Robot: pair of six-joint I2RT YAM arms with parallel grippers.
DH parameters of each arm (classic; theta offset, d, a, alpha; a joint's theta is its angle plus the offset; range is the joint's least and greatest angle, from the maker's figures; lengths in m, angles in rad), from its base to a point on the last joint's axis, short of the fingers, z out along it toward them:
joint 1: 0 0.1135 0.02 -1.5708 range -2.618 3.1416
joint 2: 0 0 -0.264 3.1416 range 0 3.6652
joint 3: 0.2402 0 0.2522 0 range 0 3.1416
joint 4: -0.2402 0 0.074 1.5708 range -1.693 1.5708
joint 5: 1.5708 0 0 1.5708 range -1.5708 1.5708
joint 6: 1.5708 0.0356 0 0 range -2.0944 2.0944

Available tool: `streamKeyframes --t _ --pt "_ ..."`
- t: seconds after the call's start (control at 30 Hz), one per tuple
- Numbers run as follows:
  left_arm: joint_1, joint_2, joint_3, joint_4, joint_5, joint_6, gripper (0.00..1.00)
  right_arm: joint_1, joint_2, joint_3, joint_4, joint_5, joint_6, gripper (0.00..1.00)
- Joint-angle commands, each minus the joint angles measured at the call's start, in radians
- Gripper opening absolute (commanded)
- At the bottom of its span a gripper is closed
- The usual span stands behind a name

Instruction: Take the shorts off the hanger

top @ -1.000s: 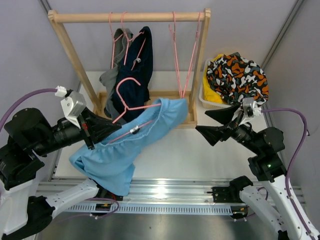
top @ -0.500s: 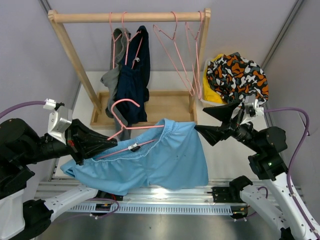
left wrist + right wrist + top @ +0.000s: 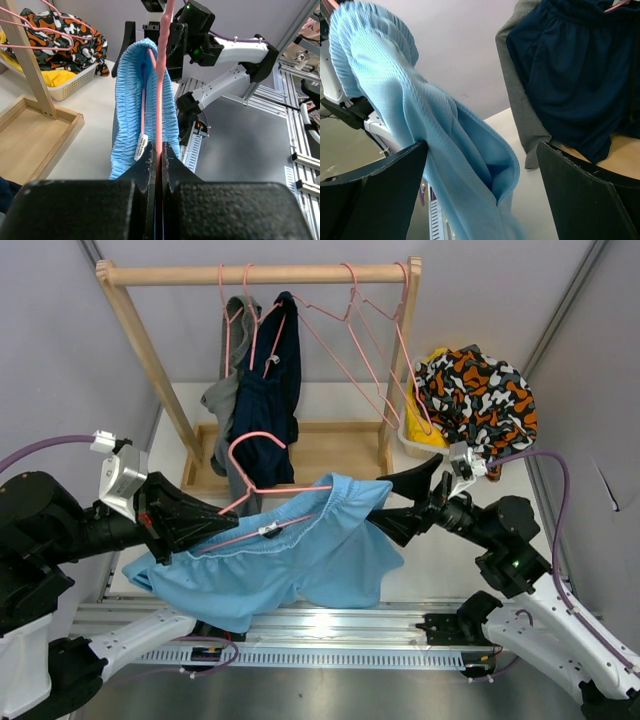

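**Blue shorts held clear of the rack, right arm poised at the waistband**

At left, the left tool [image 3: 225,523] is pressed together on the upper sloping arm of a pink hanger [image 3: 255,455]. It holds the hanger out over the near edge of the table [image 3: 425,570], well away from the wooden rack [image 3: 260,275] at the far side. The light blue shorts [image 3: 300,565] hang from that hanger between the two arms. Their gathered waistband runs along the bar and the legs droop toward the near rail. The left wrist view shows the hanger rising straight out of the closed fingers [image 3: 147,165], with ribbed blue cloth wrapped round it.

On the rack beyond, navy shorts [image 3: 270,390] hang beside spare hangers [image 3: 370,340].

To the right, the right tool [image 3: 380,502] stands spread wide at the waistband's right end. Its wrist view shows blue cloth lying between the two fingers, though whether either finger touches it cannot be told. At far right, a basket [image 3: 408,435] holds a camouflage-patterned garment [image 3: 475,390].

The shorts look light, soft and limp, and the elastic seems likely to cling to the bar rather than slip freely. The thick waistband at its right end appears the soundest place to pinch, through both layers, then draw rightward along the bar while the left tool braces the hanger. Thin leg fabric would probably only stretch and bunch.
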Motion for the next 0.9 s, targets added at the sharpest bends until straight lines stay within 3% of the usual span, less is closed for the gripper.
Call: streamKeyframes --t 0.0,0.1,0.13,0.2,0.23,0.27,0.47,0.63,0.87 --pt "-0.005 0.005 0.013 0.157 0.001 -0.035 0.0 0.025 0.003 -0.02 0.069 0.04 -0.012 1.0" --pt "-0.005 0.005 -0.004 0.157 -0.007 -0.035 0.0 0.04 0.016 -0.031 0.103 0.044 0.0 0.97" --pt "-0.003 0.005 -0.012 0.157 -0.009 -0.035 0.0 0.047 0.019 -0.033 0.112 0.044 0.0 0.84" --pt "-0.005 0.004 -0.015 0.156 -0.012 -0.036 0.0 0.051 0.028 -0.031 0.115 0.046 -0.007 0.51" --pt "-0.005 0.002 -0.015 0.156 -0.013 -0.036 0.0 0.053 0.028 -0.03 0.117 0.047 -0.012 0.2" --pt "-0.005 0.001 -0.018 0.154 -0.016 -0.036 0.0 0.053 0.02 -0.03 0.115 0.064 -0.017 0.01" --pt "-0.005 -0.001 -0.016 0.117 -0.08 -0.029 0.0 0.053 -0.055 -0.022 0.077 0.246 -0.067 0.0" --pt "-0.005 0.005 0.016 0.048 -0.183 -0.01 0.0 0.036 -0.128 0.048 -0.043 0.661 -0.247 0.0" --pt "-0.005 -0.015 0.048 -0.021 -0.294 -0.007 0.0 -0.146 -0.131 0.118 -0.133 0.684 -0.247 0.0"
